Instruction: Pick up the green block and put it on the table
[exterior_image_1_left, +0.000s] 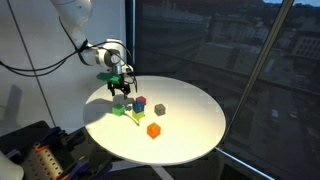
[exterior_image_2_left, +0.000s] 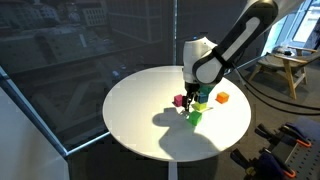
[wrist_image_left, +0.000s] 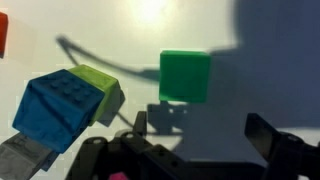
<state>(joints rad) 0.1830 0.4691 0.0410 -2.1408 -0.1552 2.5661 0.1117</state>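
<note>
**Inspector:** State of the hand?

**Operator:** From my station, the gripper (wrist_image_left: 190, 150) stands spread wide and holds nothing. Its dark, matt fingers (wrist_image_left: 280, 142) come in blocky from the bottom edge of the wrist view.

**Inspector:** Location of the task item?

**Operator:** The green block (wrist_image_left: 185, 77) lies flat on the table (exterior_image_1_left: 190, 125). It is a smooth, saturated green cube with a square face and slightly rounded corners. In the wrist view it sits beyond the fingertips, apart from them. In both exterior views it rests on the white top just under the hand.

**Inspector:** Neighbouring items?

**Operator:** A blue block (wrist_image_left: 55, 108) with a studded face sits on top of a paler yellow-green block (wrist_image_left: 100, 88). The pair is near the green cube but clear of it. An orange block (exterior_image_1_left: 154, 130) stands well apart, nearer the table's edge in an exterior view.

**Inspector:** Surface condition?

**Operator:** The top is round, plain white and smooth. It shows a bright glare patch in the wrist view — and the arm's dark shadow falls across it beside the green cube.
</note>
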